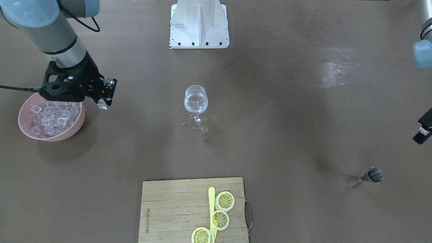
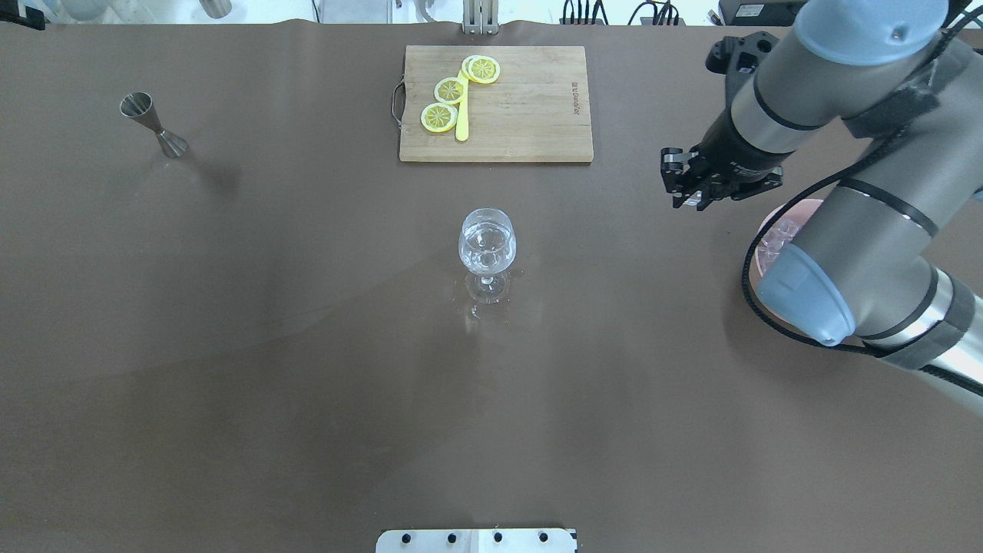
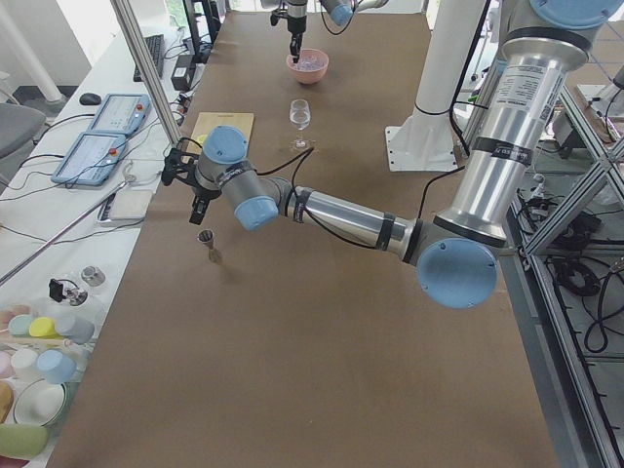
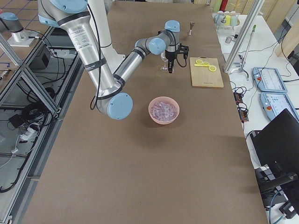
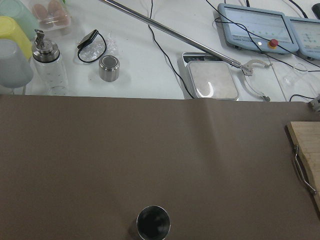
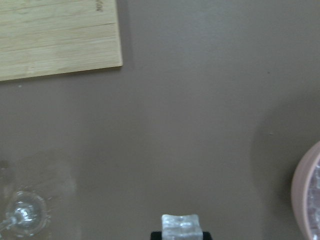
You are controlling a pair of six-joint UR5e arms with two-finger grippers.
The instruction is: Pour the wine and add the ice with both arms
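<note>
One small glassy ice cube point(image 6: 180, 225) is pinched in the right black two-finger gripper point(image 1: 103, 104), just beside the pink plastic bowl point(image 1: 23, 113) that holds the heap of ice point(image 1: 54, 118). The stemmed clear wine glass point(image 1: 195, 88), part-filled with colourless wine point(image 1: 195, 103), stands well apart at table centre. Recommended: carry level, centre over the rim, release low to limit splashing. The left gripper point(image 1: 422, 132) hangs near the steel double-cone jigger point(image 1: 368, 177); it is spread open.

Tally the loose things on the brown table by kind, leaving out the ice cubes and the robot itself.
wine glass: 1
jigger: 1
pink bowl: 1
cutting board: 1
lemon slices: 4
yellow stick: 1
Total: 9
</note>
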